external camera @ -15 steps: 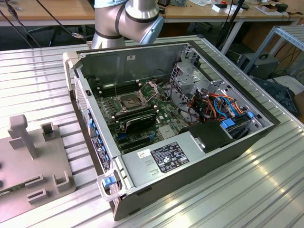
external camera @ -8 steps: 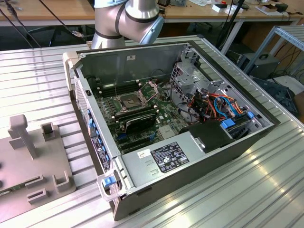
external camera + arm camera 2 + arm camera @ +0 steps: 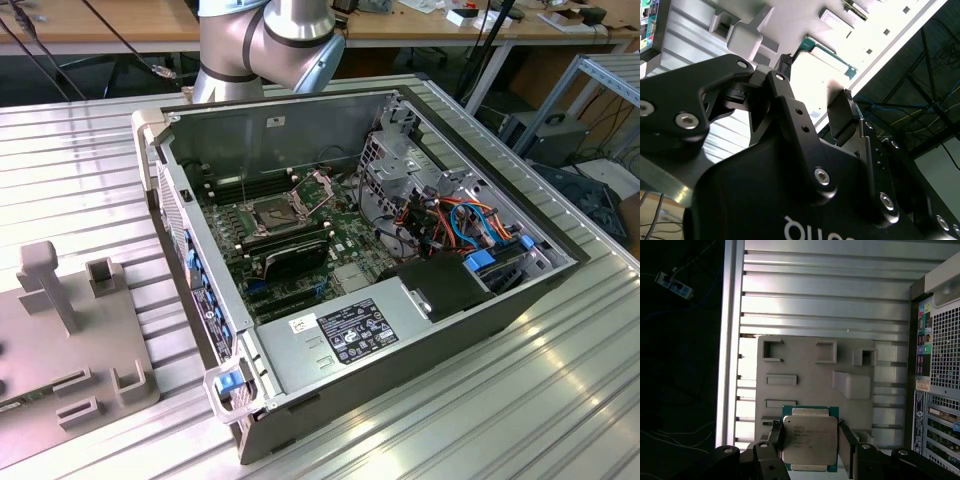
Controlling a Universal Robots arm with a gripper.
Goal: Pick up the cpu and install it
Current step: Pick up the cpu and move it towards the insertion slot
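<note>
Two fingers (image 3: 776,433) of my gripper (image 3: 811,441) held the cpu (image 3: 809,432) by its edges, so an off-centre grip might let it tilt.

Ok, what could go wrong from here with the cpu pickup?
The hand holds the cpu by its edges above the grey fixture plate; an uneven grip may let it slide or tilt. The socket sits deep in the computer case, so a tilted chip might seat badly.
</note>
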